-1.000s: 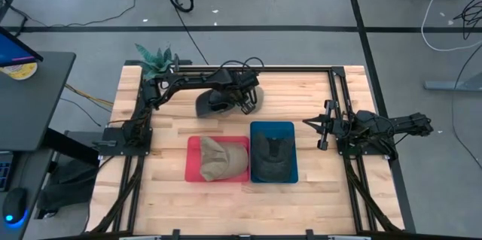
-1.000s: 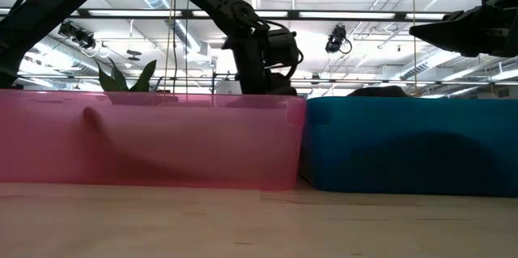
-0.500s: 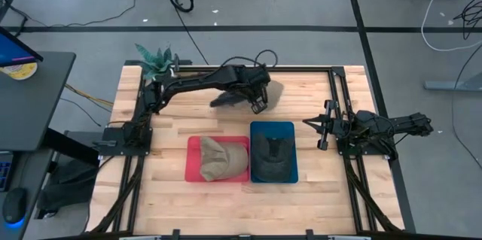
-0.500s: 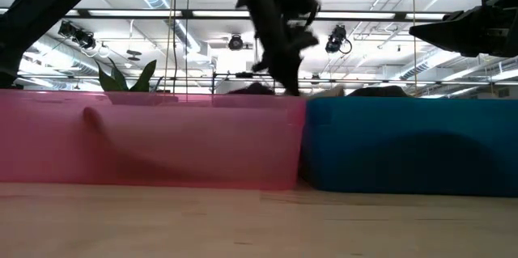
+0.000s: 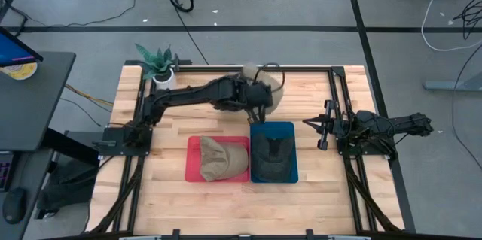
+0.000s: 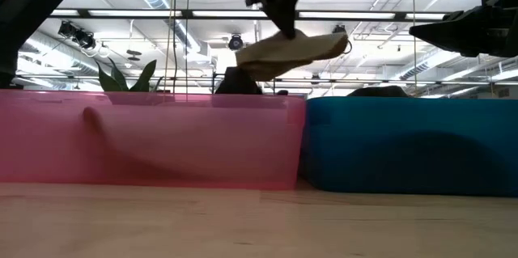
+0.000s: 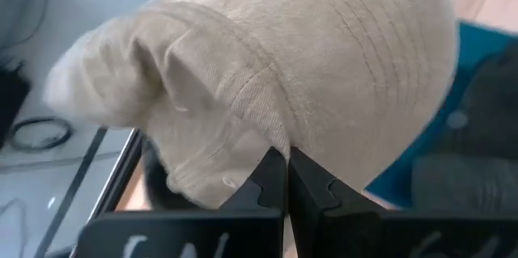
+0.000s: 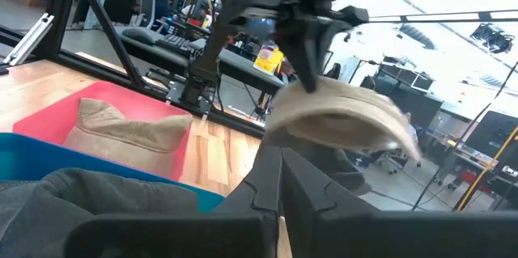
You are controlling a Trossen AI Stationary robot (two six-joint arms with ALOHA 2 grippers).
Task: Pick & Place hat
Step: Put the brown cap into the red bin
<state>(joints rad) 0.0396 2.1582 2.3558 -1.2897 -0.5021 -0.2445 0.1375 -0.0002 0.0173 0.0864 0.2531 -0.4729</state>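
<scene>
A beige hat (image 5: 269, 92) hangs in the air over the table's far middle, beyond the blue bin (image 5: 290, 129), with my left gripper (image 7: 286, 161) shut on it. In the low view the hat (image 6: 295, 49) is well above both bins' rims. The blue bin holds a dark hat (image 5: 273, 157). The red bin (image 5: 192, 176) beside it holds another beige hat (image 5: 220, 159). My right gripper (image 5: 306, 122) waits shut at the table's right side, pointing level toward the left. My left gripper pinches the hat's cloth at its edge (image 7: 271, 133) between its two fingers, coming from above and slanting down. The hat hangs below the fingers, tilted and lifted clear of the table and the bins.
A potted plant (image 5: 156, 59) stands at the far left corner. A dark shape (image 6: 237, 80) shows behind the red bin under the lifted hat. Black frame rails run along the table's left, far and right sides. Bare wood lies in front of the bins.
My left gripper has risen from the far middle of the table and gone a little toward the right, staying shut. The beige hat has come up with it, from low behind the bins to well above their rims.
</scene>
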